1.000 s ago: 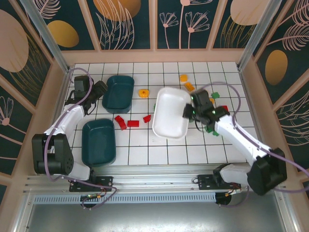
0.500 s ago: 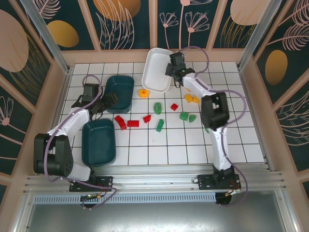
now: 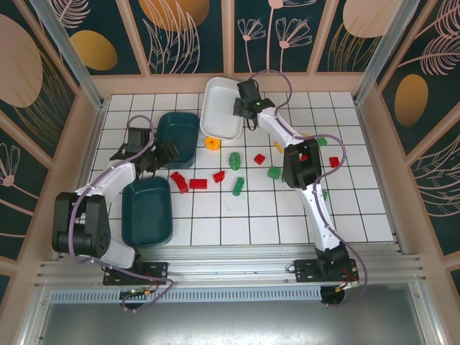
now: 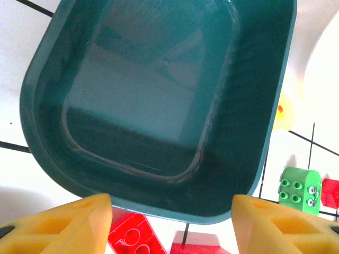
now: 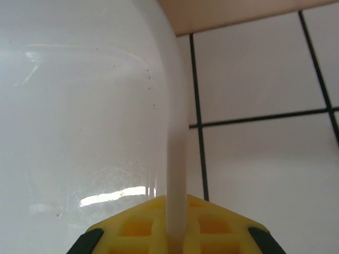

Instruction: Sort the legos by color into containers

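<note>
Tray update: right gripper [image 3: 246,108], clamped on the rim of the white tray [image 3: 218,109], has hauled it to the far edge, uncovering the legos [image 3: 234,159] mid-table, while the left gripper [image 3: 166,152] hovers empty, fingers spread.

The top camera looked down on the table [image 3: 273,223]; close up, left wrist shared its far teal tray [image 4: 148,90], right wrist its white tray [image 5: 79,106].

Smooth, glossy, with bright glints: white rounded-rectangle plastic tray [image 5: 79,132]. Smooth, softer sheen, faintly scuffed: dark teal rounded-rectangle plastic tray [image 4: 153,100]. Shiny, studded: small red plastic brick [image 4: 128,236].
</note>
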Controlling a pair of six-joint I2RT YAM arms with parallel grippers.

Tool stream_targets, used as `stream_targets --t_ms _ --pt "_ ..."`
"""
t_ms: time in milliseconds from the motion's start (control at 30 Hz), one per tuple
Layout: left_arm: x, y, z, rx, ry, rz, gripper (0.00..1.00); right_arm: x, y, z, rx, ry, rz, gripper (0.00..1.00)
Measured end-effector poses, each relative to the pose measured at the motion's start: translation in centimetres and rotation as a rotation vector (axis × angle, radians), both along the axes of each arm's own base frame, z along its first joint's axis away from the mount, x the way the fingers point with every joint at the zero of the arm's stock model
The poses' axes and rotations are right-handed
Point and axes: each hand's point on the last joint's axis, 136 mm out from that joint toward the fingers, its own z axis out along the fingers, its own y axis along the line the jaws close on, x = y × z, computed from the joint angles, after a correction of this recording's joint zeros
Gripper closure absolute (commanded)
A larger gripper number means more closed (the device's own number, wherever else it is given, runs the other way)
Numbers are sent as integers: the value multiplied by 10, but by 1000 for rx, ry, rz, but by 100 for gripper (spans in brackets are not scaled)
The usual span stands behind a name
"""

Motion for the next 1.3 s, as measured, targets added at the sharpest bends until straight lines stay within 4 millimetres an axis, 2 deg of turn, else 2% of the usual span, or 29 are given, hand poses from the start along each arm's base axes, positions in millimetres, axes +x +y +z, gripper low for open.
stream_targets --t_ms 133,233,400,500,600,700,800,900,967,1133,1300 --pt "5 1 2 -9 -11 22 35 -19 4 -3 -30 56 18 100" --pt "10 4 12 -8 -35 49 33 -33 2 -12 -57 105 25 100" --pt "11 11 57 -5 -133 93 32 -59 -6 -25 -86 173 34 100" --pt "0 15 86 -7 -186 107 31 -72 -6 -24 -95 187 45 100" --pt "-19 15 98 4 -199 110 30 -78 1 -21 -99 186 63 100" --pt "-43 5 84 15 -149 78 30 -82 6 -22 -101 191 75 100" --pt "-71 -6 46 38 -39 43 30 -83 8 -22 -96 196 82 100" --pt "-100 -5 10 73 75 30 29 -84 8 -23 -95 202 84 94" --pt "-111 -3 -2 89 114 29 29 -85 8 -24 -95 208 82 88" --pt "-118 -12 -8 105 132 -7 31 -91 6 -31 -104 239 84 80" --pt "-121 -13 -25 138 161 -20 40 -96 4 -37 -114 266 86 76"
